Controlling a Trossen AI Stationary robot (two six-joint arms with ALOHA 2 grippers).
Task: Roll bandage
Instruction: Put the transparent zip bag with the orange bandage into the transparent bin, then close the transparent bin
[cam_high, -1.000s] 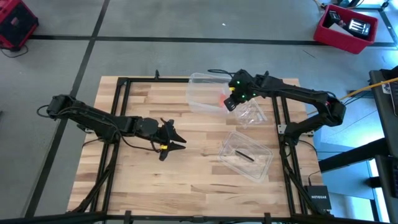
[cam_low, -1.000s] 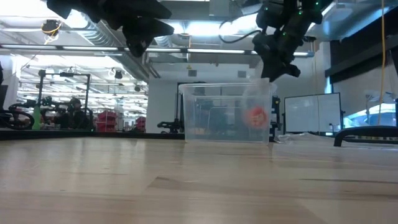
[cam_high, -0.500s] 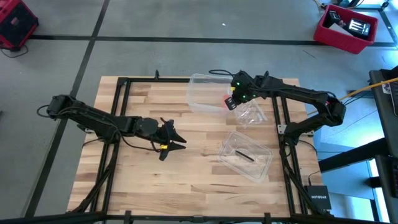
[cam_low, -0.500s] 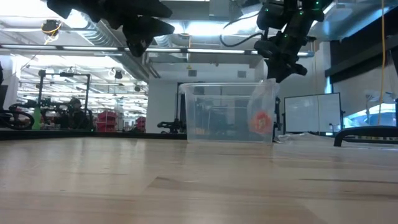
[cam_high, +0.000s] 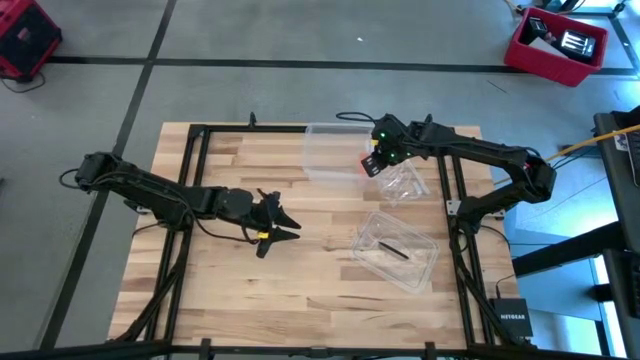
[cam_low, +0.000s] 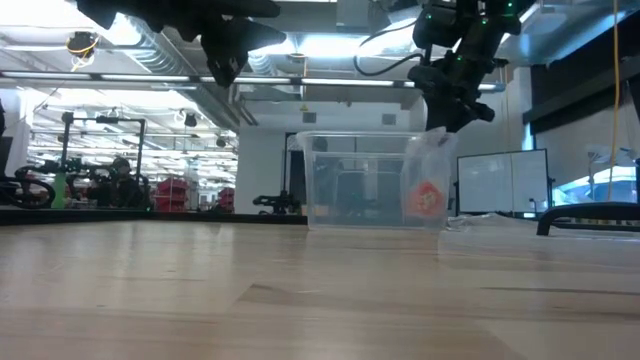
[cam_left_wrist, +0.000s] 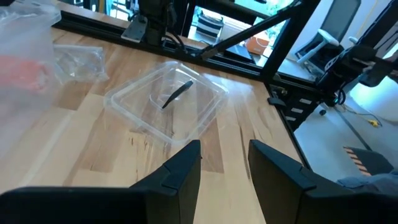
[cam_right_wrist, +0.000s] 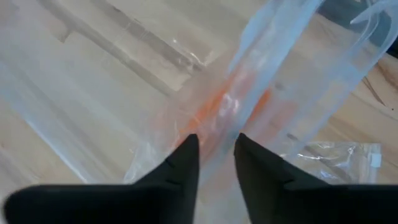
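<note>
2 arms raised; right gripper (cam_low: 452, 112) over bagged bandage (cam_low: 427, 199)

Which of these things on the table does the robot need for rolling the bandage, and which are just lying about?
Part of the job:
- the orange bandage, inside a clear plastic bag
- the right gripper, at that bag's top
- the clear plastic box, with that bag in it

Just lying about:
- a shallow clear tray with a dark strip in it
- another empty bag
- the left gripper, waiting over bare wood

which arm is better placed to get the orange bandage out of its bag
The right. Its gripper is already at the top of the plastic bag holding the bandage; the left gripper hovers mid-table, well away.
</note>
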